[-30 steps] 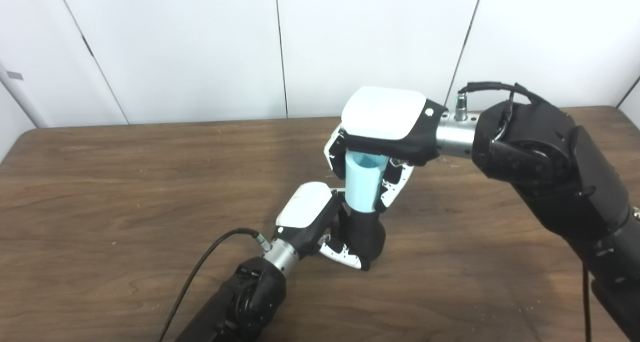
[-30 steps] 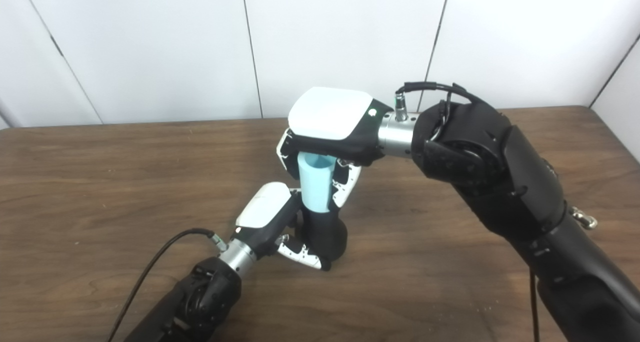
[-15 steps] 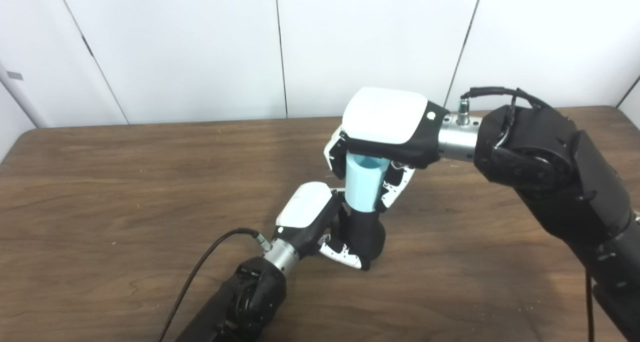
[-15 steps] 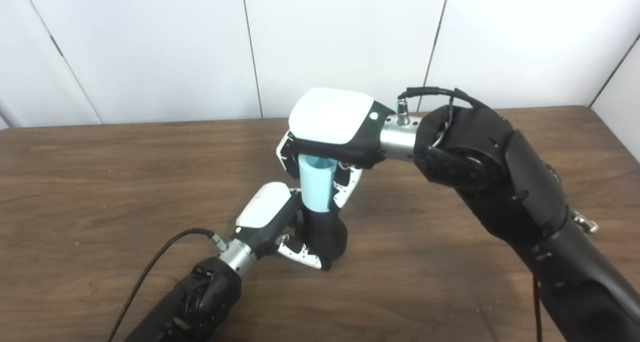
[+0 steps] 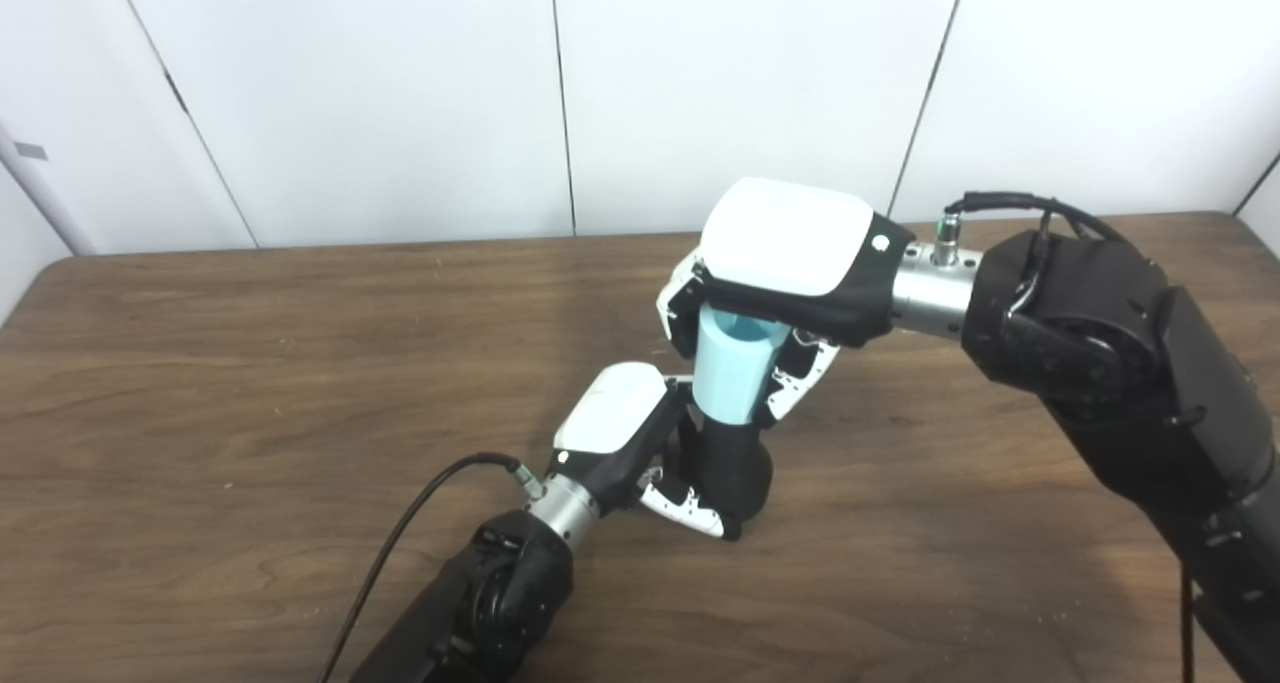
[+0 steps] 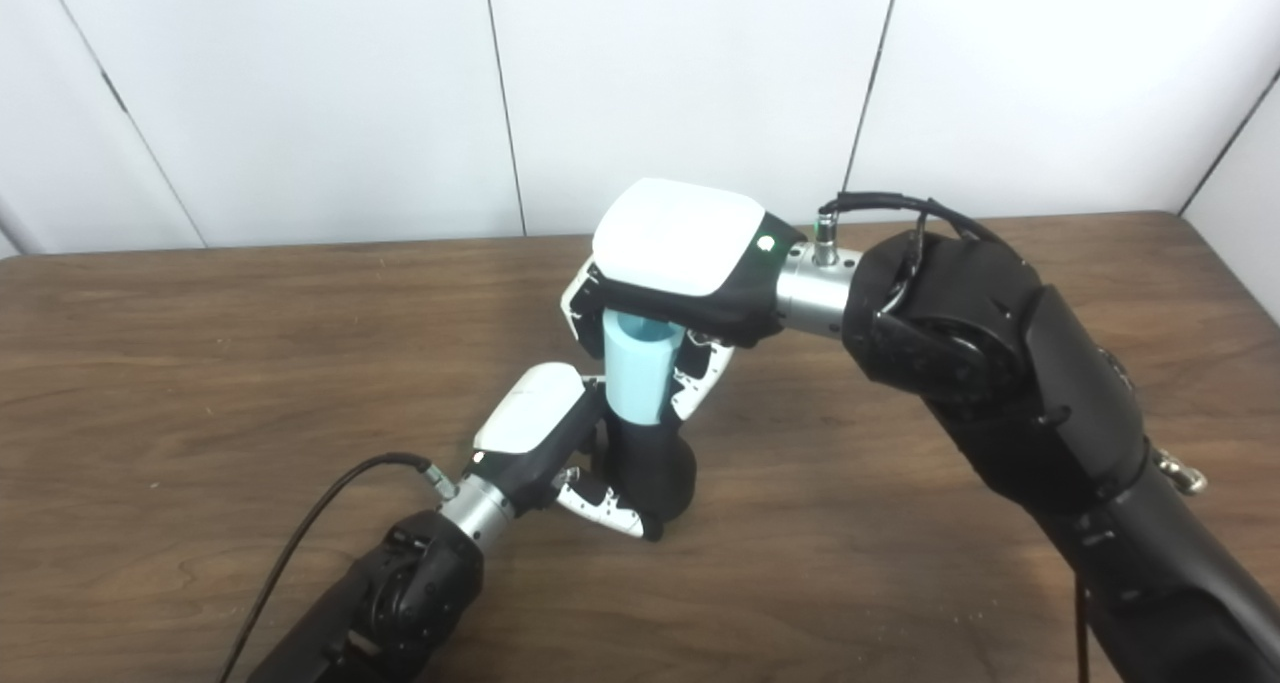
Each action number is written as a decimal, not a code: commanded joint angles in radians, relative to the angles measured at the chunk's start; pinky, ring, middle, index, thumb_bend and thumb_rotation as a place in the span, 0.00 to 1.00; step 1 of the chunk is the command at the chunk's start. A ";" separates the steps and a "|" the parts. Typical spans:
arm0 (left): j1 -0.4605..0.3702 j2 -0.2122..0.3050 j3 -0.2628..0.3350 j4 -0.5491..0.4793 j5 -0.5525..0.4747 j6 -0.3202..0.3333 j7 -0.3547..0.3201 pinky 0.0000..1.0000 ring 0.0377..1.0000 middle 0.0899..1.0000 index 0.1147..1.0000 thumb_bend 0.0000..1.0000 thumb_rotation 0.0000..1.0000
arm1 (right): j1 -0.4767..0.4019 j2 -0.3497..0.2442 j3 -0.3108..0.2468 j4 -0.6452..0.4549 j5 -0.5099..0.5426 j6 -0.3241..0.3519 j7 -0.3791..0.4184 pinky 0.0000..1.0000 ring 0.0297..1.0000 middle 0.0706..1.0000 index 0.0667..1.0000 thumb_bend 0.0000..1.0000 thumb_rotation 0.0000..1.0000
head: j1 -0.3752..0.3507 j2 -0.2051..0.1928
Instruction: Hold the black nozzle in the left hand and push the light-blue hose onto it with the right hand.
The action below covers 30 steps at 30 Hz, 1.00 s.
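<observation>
Both hands grip: left hand (image 5: pixel 640 443) nozzle (image 5: pixel 735 468), right hand (image 5: pixel 775 263) hose (image 5: pixel 728 378).

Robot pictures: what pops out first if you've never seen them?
The short light-blue plastic hose stands upright mid-table, gripped from above by the right hand. Its lower end meets the black plastic nozzle, which the left hand holds on the brown wooden table.
</observation>
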 commanded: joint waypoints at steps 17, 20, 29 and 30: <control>0.072 0.007 -0.069 0.052 0.011 0.057 -0.166 0.44 0.41 0.41 0.43 0.53 0.00 | 0.022 -0.039 0.013 0.016 -0.001 -0.017 0.002 0.27 0.35 0.47 0.49 0.51 0.00 | -0.001 0.007; 0.071 0.006 -0.069 0.056 0.009 0.054 -0.164 0.43 0.39 0.40 0.43 0.53 0.00 | 0.022 -0.039 0.016 0.028 0.009 -0.019 0.001 0.27 0.35 0.47 0.49 0.51 0.00 | 0.001 0.009; 0.073 0.004 -0.070 0.049 0.011 0.059 -0.165 0.46 0.45 0.44 0.40 0.53 0.00 | 0.018 -0.042 0.037 0.060 0.015 -0.038 -0.004 0.27 0.34 0.45 0.50 0.51 0.00 | 0.003 0.010; 0.072 0.004 -0.070 0.050 0.011 0.059 -0.165 0.46 0.45 0.44 0.40 0.53 0.00 | 0.018 -0.043 0.039 0.062 0.014 -0.040 -0.006 0.28 0.35 0.45 0.50 0.51 0.00 | 0.003 0.010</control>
